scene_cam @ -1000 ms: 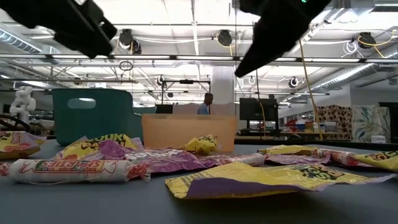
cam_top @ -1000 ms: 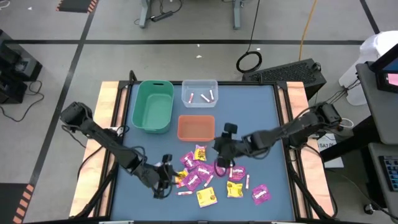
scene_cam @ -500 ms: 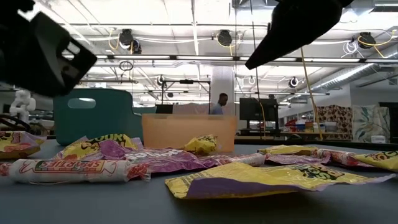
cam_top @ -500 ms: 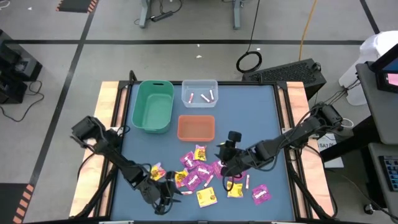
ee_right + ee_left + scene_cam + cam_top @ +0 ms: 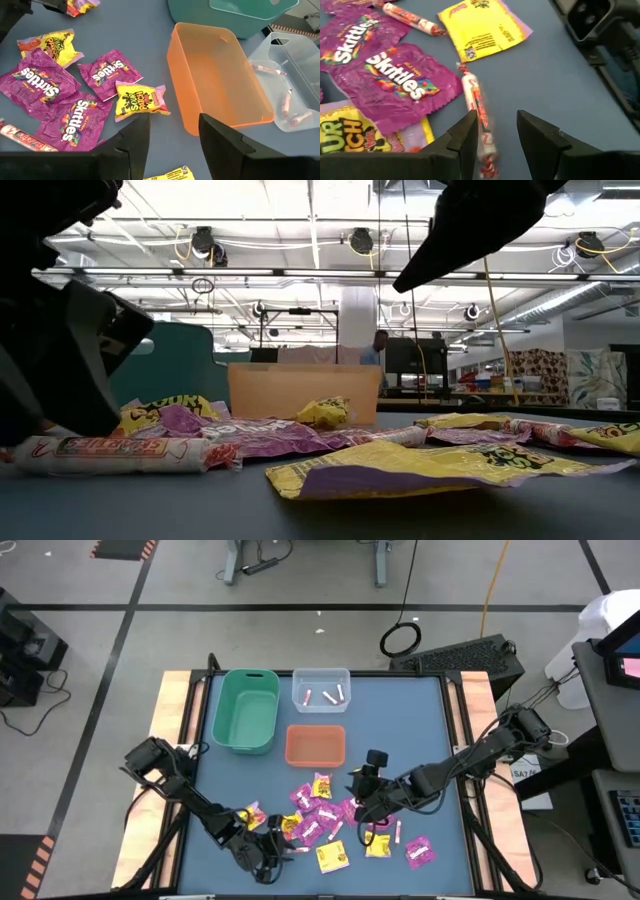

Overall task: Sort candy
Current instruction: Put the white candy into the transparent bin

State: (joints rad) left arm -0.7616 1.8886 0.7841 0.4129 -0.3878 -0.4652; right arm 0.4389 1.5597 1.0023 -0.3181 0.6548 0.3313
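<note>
three bins, one pile of sweets

three sticks lie in the clear plastic bin [image 5: 321,689] at the table's far edge; the green plastic tub [image 5: 246,710] beside it and the orange plastic tray [image 5: 316,745] in front show nothing inside. the candy [image 5: 322,822] is a loose pile of crinkled magenta-pink packets, glossy yellow packets and thin pale sticks on the blue table mat [image 5: 420,730], near the front edge; exact counts are hard to tell where packets overlap.

the left gripper [image 5: 492,137] is low at the pile's left front corner, fingers a narrow gap apart, straddling one end of a pale wrapped stick [image 5: 476,104] without closing on it. bare mat lies to its outer side.

the right gripper [image 5: 172,131] hangs above the pile's right part, fingers parted, nothing between them; the orange tray is just ahead, with open mat to the right.
</note>
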